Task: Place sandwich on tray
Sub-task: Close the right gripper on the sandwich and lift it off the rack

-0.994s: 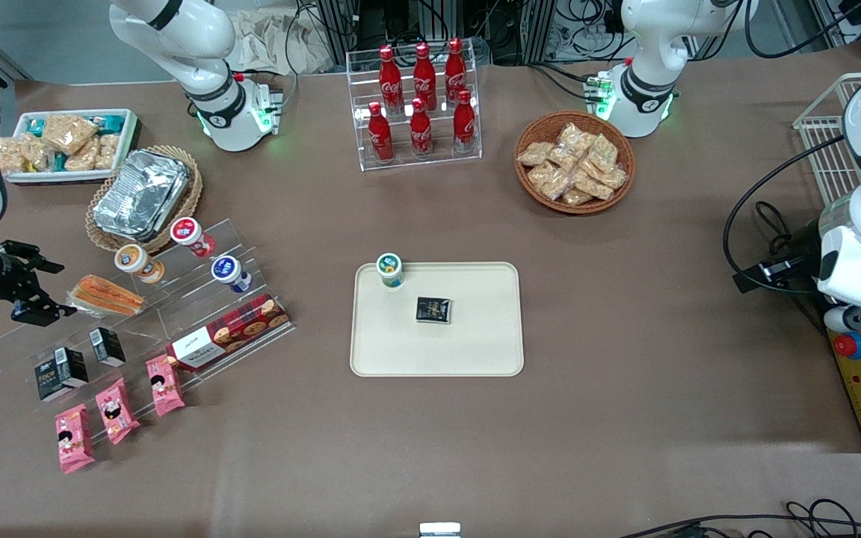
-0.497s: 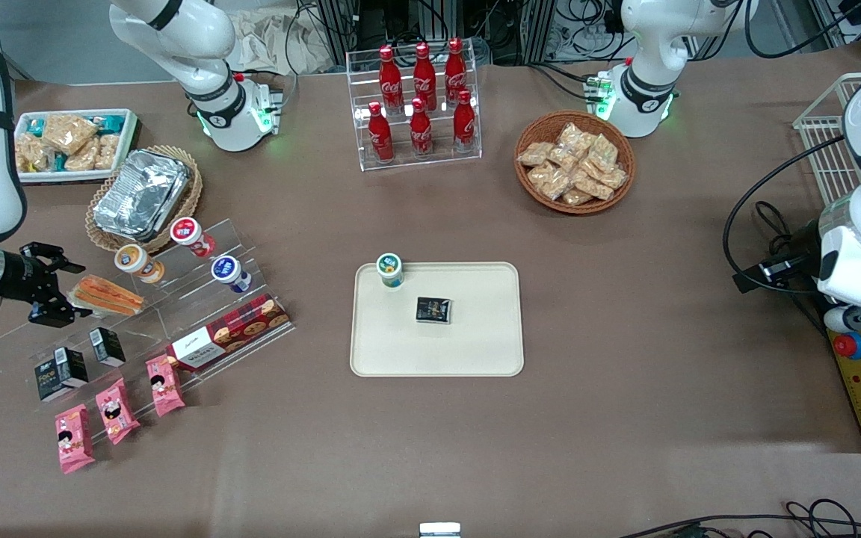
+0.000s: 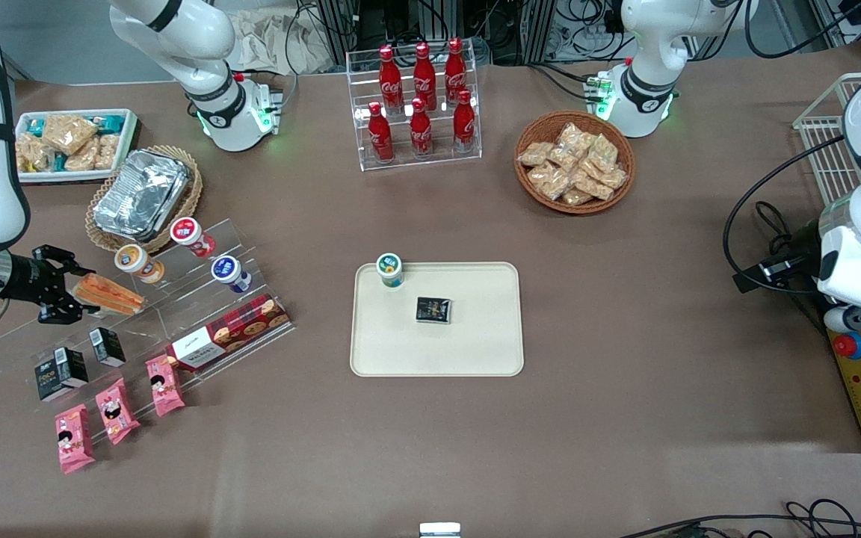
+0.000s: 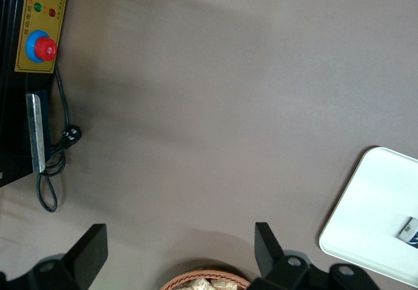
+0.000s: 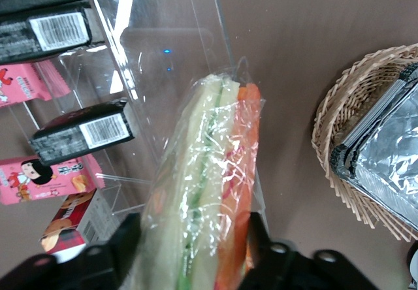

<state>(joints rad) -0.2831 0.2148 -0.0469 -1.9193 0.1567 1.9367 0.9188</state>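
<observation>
Brown-covered table (image 3: 625,418), wide, carrying everything below.

Clear acrylic stepped display stand (image 3: 169,310) toward the working arm's end of the table, holding small goods on its tiers. Large flat cream-beige rectangular tray with rounded corners and a low rim (image 3: 475,351) near the table's middle, well apart from that stand; also seen as a pale corner in the left wrist view (image 4: 372,218). Clear acrylic rack of red cola bottles (image 3: 419,104) farther from the front camera than the tray. Round wicker basket of wrapped snack packs (image 3: 575,162) toward the parked arm's end. Crinkled foil container in a shallow wicker basket (image 3: 141,194), farther from the camera than the stand; shown again in the right wrist view (image 5: 385,146).

Red tartan cookie box (image 3: 229,332) lying on the stand's lower tier. Clear-plastic-wrapped triangular sandwich with pale bread and orange and green filling (image 3: 109,294) resting on the stand's upper tier, not on the tray; close up in the right wrist view (image 5: 209,192). Black two-finger gripper (image 3: 74,292) level with the sandwich at its end toward the table edge, fingers spread to either side of the wrapped wedge, one finger (image 5: 124,238) on each flank (image 5: 258,234), right against the plastic.

On the tray: small white cup with a green lid (image 3: 389,270) at one corner, and a small black packet (image 3: 433,310) just nearer the camera.
</observation>
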